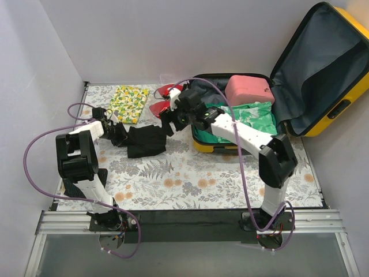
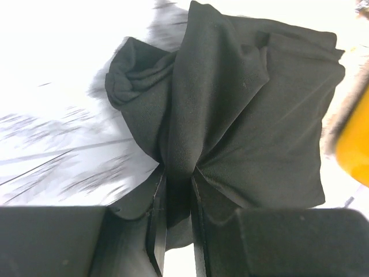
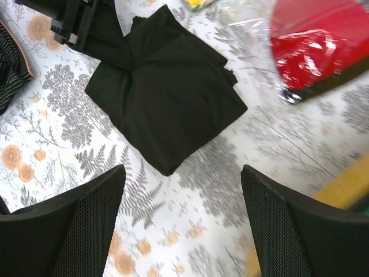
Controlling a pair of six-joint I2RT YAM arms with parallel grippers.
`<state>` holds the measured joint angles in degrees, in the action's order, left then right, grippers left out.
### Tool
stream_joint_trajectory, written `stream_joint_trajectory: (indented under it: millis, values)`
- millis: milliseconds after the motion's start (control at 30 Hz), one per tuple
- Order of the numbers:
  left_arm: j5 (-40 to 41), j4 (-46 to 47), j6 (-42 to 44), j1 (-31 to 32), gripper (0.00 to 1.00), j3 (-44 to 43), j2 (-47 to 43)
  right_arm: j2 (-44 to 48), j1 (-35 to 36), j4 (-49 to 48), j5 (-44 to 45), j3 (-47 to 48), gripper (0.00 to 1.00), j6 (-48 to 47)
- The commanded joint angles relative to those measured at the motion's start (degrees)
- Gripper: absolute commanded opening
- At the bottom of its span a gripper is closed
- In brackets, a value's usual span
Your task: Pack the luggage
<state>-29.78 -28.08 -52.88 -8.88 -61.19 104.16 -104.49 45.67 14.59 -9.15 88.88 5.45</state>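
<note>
Yellow suitcase [image 1: 323, 63] lies open at the far right of the table [image 1: 190, 179], with a pink case [image 1: 249, 89] inside. Left of it lies a black cloth [image 1: 145, 141]; the left gripper [image 2: 177, 179] is clamped on its edge, and the right gripper [image 3: 181, 173] hangs near, fingers wide apart.

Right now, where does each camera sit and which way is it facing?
Top external: above and behind the arm bases, facing down at the table and the open suitcase; both arms show.
Left wrist: on the left gripper, facing along its fingers, which are shut on the black cloth.
Right wrist: on the right gripper, facing down between its open fingers at the table.
Shared: all three show the black cloth.
</note>
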Motion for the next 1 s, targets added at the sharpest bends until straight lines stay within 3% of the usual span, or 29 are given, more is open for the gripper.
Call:
stream_joint_trajectory:
  millis: [0, 633, 733, 833, 967]
  values:
    - [4.03, -4.79, 5.59, -2.89, 0.0, 1.25, -3.43, -5.8, 3.28, -2.46, 1.58, 6.47, 0.86, 3.07]
    - [1.13, -5.85, 4.19, -3.77, 0.0, 0.72, -3.88, -24.53, 6.71, -1.84, 1.42, 12.9, 0.91, 15.63]
    - [0.52, -5.59, 3.84, -3.77, 0.0, 1.16, -3.7, -26.03, 6.71, -2.2, -1.65, 13.07, 0.87, 17.22]
    - [-0.71, -5.15, 3.14, -3.86, 0.0, 1.69, -3.61, -27.78, 6.71, -3.69, -6.05, 13.95, 0.75, 18.19]
    - [-2.47, -4.62, 2.61, -3.51, 0.0, 1.95, -3.44, -29.98, 6.8, -5.79, -11.06, 15.0, 0.49, 19.68]
